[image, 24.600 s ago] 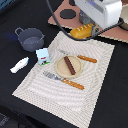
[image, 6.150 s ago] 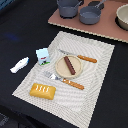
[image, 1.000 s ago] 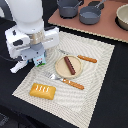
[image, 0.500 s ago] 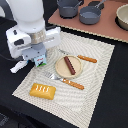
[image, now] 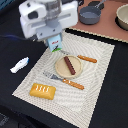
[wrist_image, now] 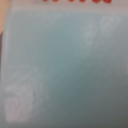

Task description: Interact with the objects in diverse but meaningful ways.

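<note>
My gripper (image: 54, 46) hangs over the far left corner of the striped placemat (image: 100, 75). It is shut on the white-blue-green carton (image: 56, 49), and a pale blue face of the carton with red and green on it shows below the hand. The carton (wrist_image: 64, 70) fills the wrist view as a pale blue-green face with red print. The brown sausage (image: 69, 65) lies on a round tan plate (image: 60, 71). The golden bread loaf (image: 43, 90) sits on the mat's near left corner. The white fish (image: 20, 64) lies on the dark table to the exterior view's left. The grey pot (image: 90, 15) stands at the back.
An orange-handled fork (image: 66, 80) lies in front of the plate and an orange-handled knife (image: 86, 59) lies behind it. A tan bowl (image: 122, 16) stands at the back right on a brown board. The arm's white body (image: 47, 17) blocks the back left.
The arm has swung toward the exterior view's right and back, and the carton has shifted with it from its earlier spot on the mat. Everything else stays put.
</note>
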